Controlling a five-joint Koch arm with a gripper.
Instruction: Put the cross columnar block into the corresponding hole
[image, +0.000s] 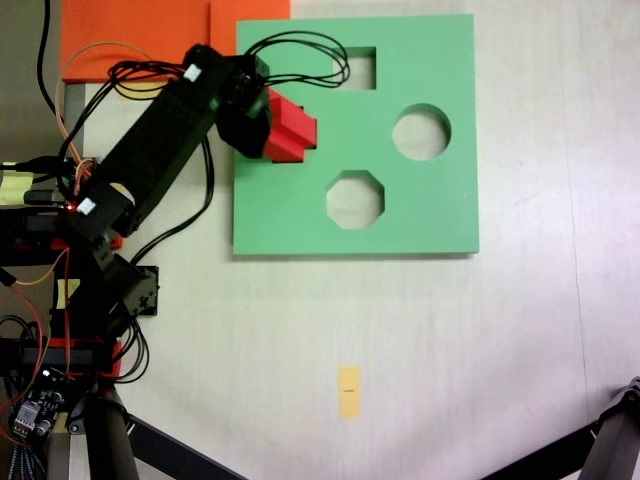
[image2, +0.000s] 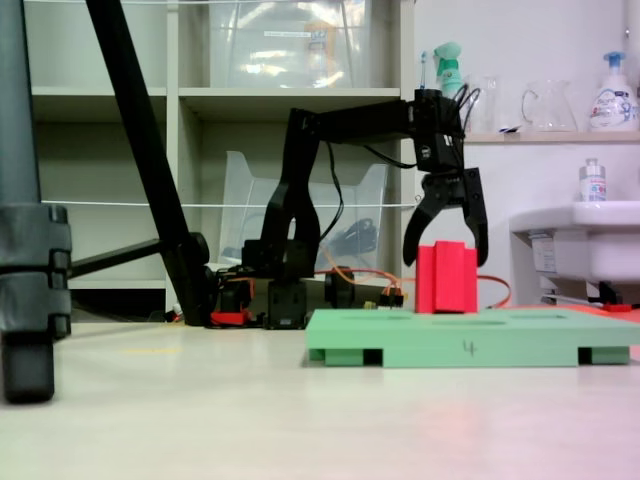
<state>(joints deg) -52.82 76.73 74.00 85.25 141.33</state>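
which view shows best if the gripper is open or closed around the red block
The low side fixed view: the gripper is mostly shut, jaws closed around the top of the red cross block on the green board. From above, the gripper hides its own jaws.

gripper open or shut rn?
Mostly shut. In a fixed view the gripper has its jaws closed around the top of the upright red block.

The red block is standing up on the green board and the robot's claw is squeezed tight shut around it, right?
Yes. The red block does stand upright on the green board, and the end effector is closed on it: in a fixed view from the side its jaws are around the block's top.
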